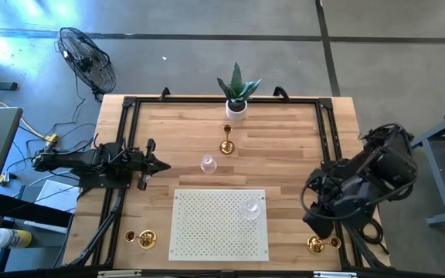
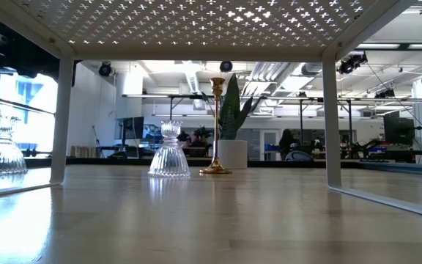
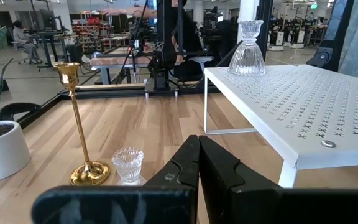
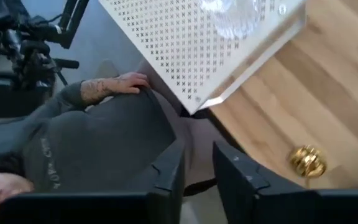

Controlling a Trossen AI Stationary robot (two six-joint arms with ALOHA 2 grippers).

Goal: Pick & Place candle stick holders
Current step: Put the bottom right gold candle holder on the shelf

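A tall gold candle stick holder (image 1: 226, 143) stands on its round base mid-table, with a small clear glass one (image 1: 208, 164) beside it. Another glass holder (image 1: 250, 208) stands on the white perforated stand (image 1: 207, 232). More gold holders sit near the front left (image 1: 145, 239) and front right (image 1: 316, 245) corners. My left gripper (image 1: 161, 164) rests shut and level at the table's left side, pointing at the middle pair. My right gripper (image 4: 199, 149) hangs raised over the front right corner. It tilts down, with a narrow gap between its fingers and nothing in it.
A white pot with a green plant (image 1: 236, 106) stands at the far middle edge. A black frame rail (image 1: 327, 139) runs around the tabletop. A person in a dark grey top (image 4: 92, 143) sits at the near edge, one hand by the stand's corner. Bare wood lies between the stand and the right rail.
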